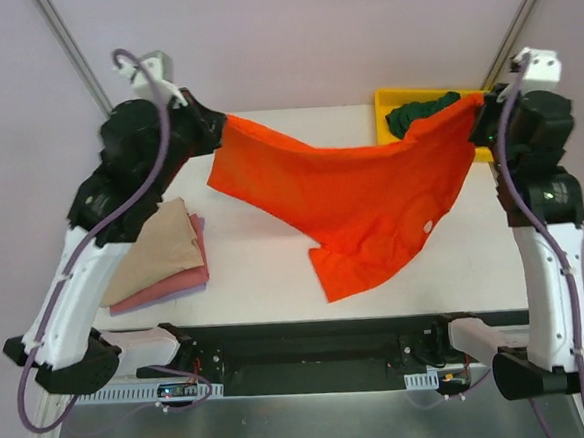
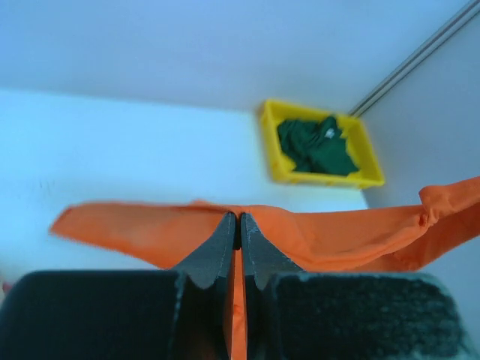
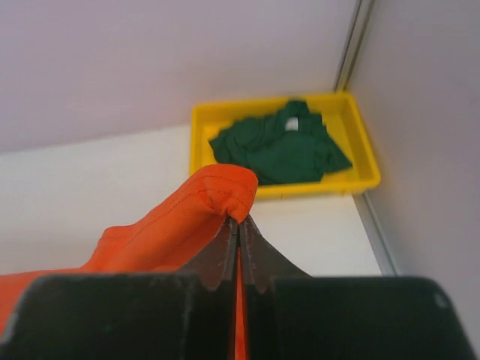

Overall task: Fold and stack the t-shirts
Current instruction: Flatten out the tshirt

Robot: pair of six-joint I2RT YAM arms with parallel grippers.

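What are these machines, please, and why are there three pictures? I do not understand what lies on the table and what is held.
These are two robot arms fixed at the near edge of a white table. One picture looks down from above; the other two come from small cameras on each arm's wrist.

The left hand and the right hand are both shut on the orange t-shirt, one at each side, so it hangs stretched between them, its lower part draping to the table.

At the left lies a folded tan t-shirt on top of a folded pink t-shirt. In the far right corner a yellow tray holds a crumpled dark green t-shirt.
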